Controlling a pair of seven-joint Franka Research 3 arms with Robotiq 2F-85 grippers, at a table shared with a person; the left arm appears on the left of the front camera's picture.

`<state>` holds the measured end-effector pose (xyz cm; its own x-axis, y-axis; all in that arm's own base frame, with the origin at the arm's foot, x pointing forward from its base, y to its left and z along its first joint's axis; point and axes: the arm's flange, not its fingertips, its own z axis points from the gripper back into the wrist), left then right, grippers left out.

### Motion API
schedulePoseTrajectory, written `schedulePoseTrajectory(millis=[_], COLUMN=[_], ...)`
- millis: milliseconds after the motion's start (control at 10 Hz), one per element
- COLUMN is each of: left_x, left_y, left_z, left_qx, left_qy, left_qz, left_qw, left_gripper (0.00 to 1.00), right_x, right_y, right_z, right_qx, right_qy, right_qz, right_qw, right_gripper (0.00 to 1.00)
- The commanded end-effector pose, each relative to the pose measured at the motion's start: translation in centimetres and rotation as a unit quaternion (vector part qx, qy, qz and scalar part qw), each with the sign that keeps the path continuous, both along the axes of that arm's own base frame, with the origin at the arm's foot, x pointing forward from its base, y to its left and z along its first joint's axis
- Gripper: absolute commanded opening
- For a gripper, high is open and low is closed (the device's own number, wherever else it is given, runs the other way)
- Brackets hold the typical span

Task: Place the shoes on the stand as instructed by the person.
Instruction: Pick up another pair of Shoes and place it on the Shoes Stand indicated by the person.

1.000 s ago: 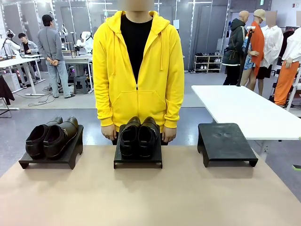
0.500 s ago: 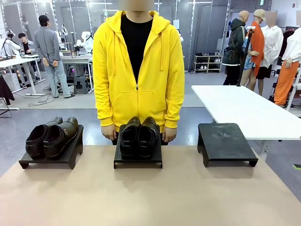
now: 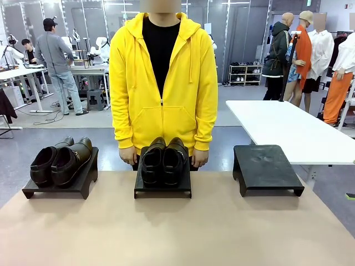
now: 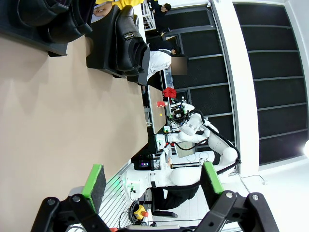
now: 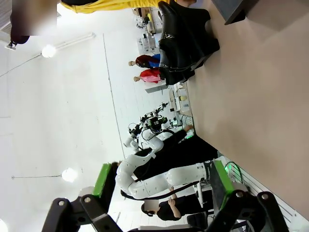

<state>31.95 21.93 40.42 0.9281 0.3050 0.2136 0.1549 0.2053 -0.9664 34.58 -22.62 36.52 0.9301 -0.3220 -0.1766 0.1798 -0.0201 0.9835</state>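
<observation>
Dark brown shoes (image 3: pixel 60 160): paired on the black stand (image 3: pixel 60 185) at the tabletop's (image 3: pixel 177 227) far left corner. Black shoes (image 3: pixel 163 159): paired on the middle stand (image 3: pixel 162 187) at the far edge, just before the person (image 3: pixel 162 83), hands at either side. Third stand (image 3: pixel 266 169): far right, bare. Left gripper (image 4: pixel 152 181): released, holding nothing, above the tabletop. Right gripper (image 5: pixel 162 183): released, likewise.
</observation>
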Motion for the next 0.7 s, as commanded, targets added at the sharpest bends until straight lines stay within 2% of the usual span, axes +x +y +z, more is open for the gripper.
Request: schedulePoseTrajectory(millis=[0,600], left_x=[-0.35,-0.35], left_y=[-0.11,-0.11], left_z=[0.13,0.13], left_qx=[-0.003,-0.003], left_qy=[-0.007,-0.007], left_qz=[-0.004,-0.004], left_qw=[1.000,1.000], left_gripper=[1.00,1.00], right_x=[-0.42,-0.42], right_y=[0.32,0.32], right_z=[0.21,0.21], right_qx=[-0.006,-0.006], right_qy=[0.001,0.001], right_qz=[-0.001,-0.001], right_qw=[1.000,1.000], right_gripper=[1.00,1.00])
